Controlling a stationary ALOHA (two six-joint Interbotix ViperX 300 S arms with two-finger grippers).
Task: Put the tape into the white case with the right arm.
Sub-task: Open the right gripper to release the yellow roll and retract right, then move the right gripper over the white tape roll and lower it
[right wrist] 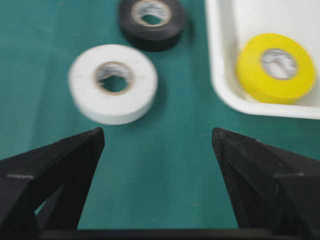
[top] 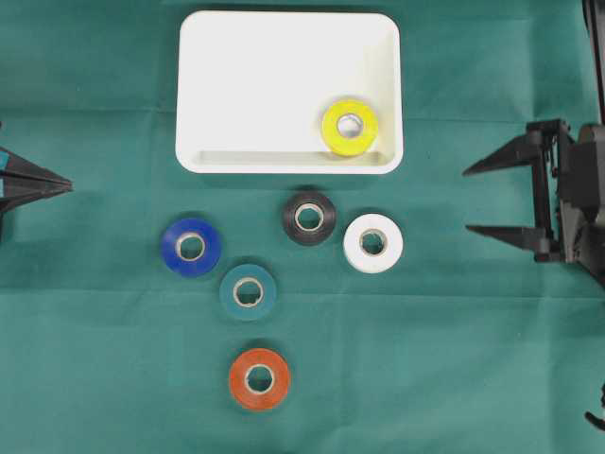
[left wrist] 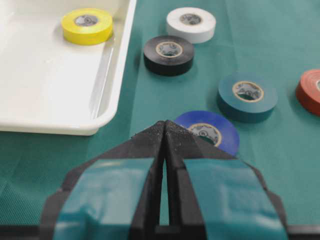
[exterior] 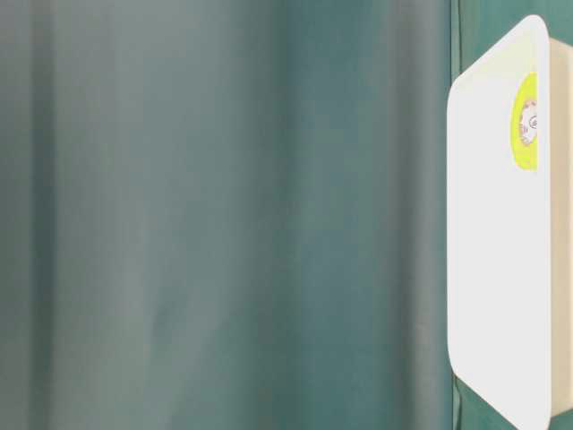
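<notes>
The white case (top: 246,57) lies at the top centre of the green cloth, and a yellow tape roll (top: 349,127) rests in its lower right corner. Below it on the cloth lie a black roll (top: 309,218), a white roll (top: 373,243), a blue roll (top: 191,247), a teal roll (top: 248,291) and an orange roll (top: 259,378). My right gripper (top: 467,200) stands open at the right edge, empty, its fingertips pointing left toward the white roll (right wrist: 113,83). At the left edge my left gripper (top: 68,184) is shut and empty, with the blue roll (left wrist: 207,131) just beyond its tip.
The case rim (right wrist: 220,85) and the yellow roll (right wrist: 276,67) lie ahead and to the right of the right gripper. The black roll (right wrist: 151,20) sits beyond the white one. In the table-level view, the case (exterior: 492,269) shows at the right edge.
</notes>
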